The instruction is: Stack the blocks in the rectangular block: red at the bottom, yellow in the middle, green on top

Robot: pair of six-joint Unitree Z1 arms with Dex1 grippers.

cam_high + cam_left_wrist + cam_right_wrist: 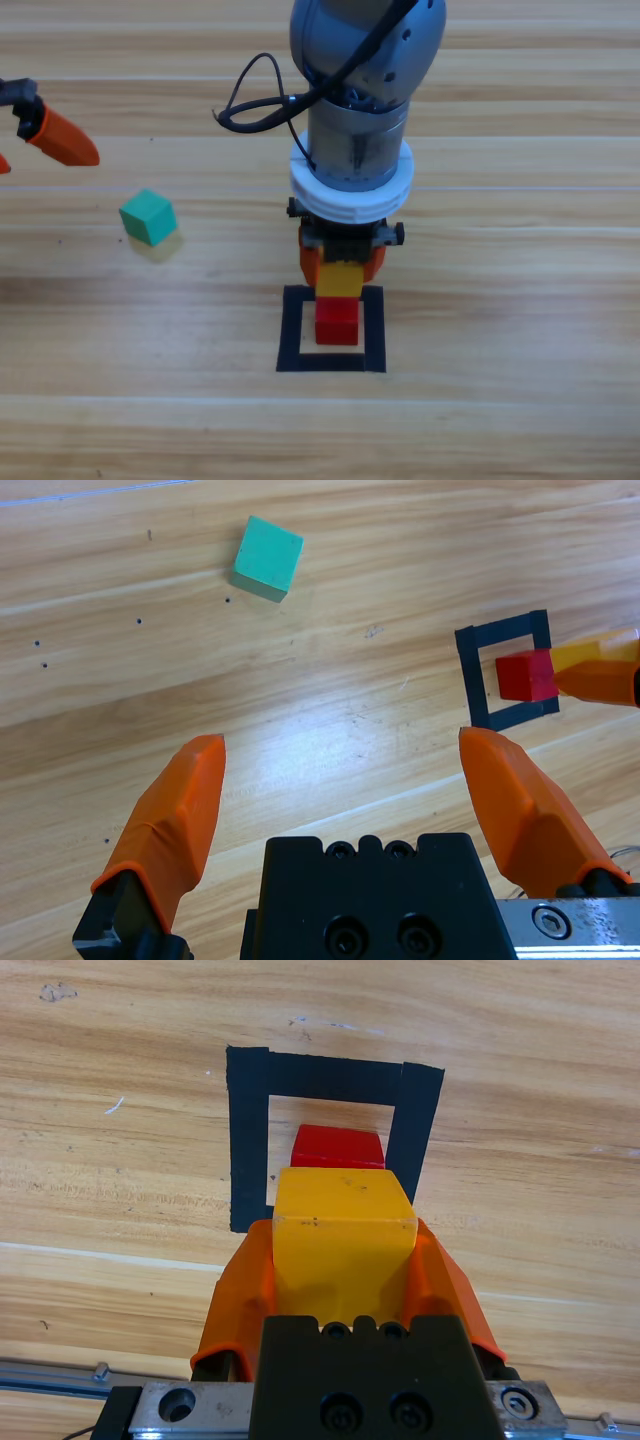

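While the right gripper (340, 268) is clamped on the yellow cube (340, 279), it holds it square to the tape, just at the back edge of the rectangular block (290, 330), nearly over the red cube (337, 323). Red sits inside the outline, wood showing on both sides. The green cube (149, 216) lies turned cornerwise, well off to the left with open table around it. The left gripper (62, 138) waits at the left edge, jaws spread.
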